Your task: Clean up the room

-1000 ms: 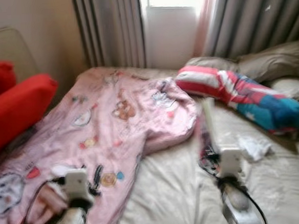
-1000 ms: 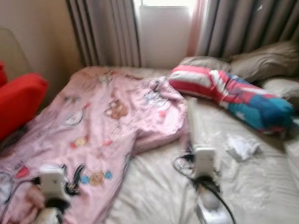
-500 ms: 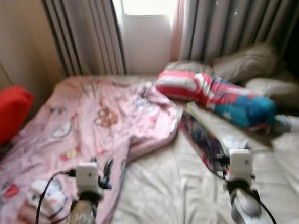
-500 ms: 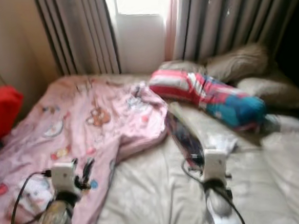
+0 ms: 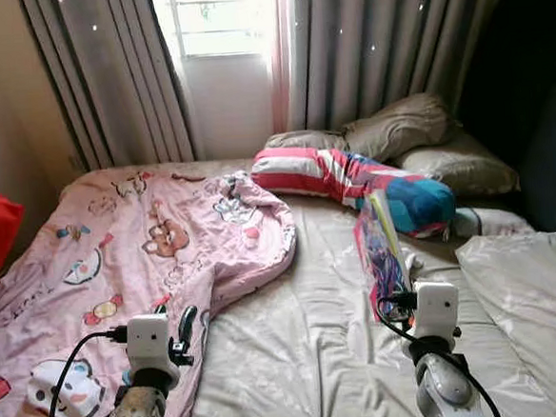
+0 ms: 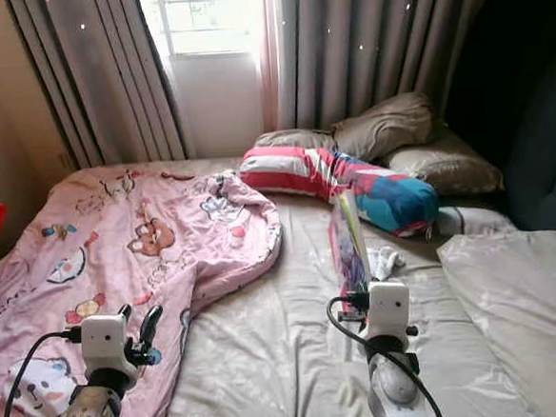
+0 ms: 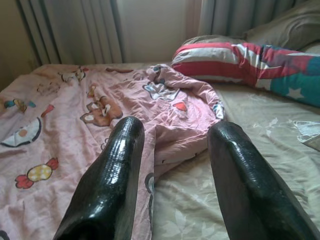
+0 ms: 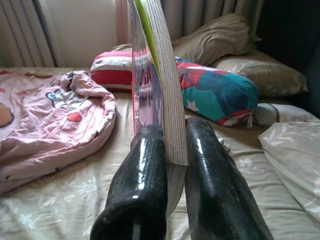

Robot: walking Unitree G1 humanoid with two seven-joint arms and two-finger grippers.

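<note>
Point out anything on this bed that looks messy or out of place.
The pink blanket lies crumpled and askew across the bed's left half. A small white cloth sits loose on the sheet. The right gripper holds a book upright.

Blanket (image 5: 156, 236): pink, cartoon prints.
Bolster (image 5: 352, 179): red-white stripes, teal end.
Sheet (image 5: 307, 350): beige, floral.
Book (image 8: 155, 75) in my right hand (image 8: 172, 150): glossy purple cover.
</note>
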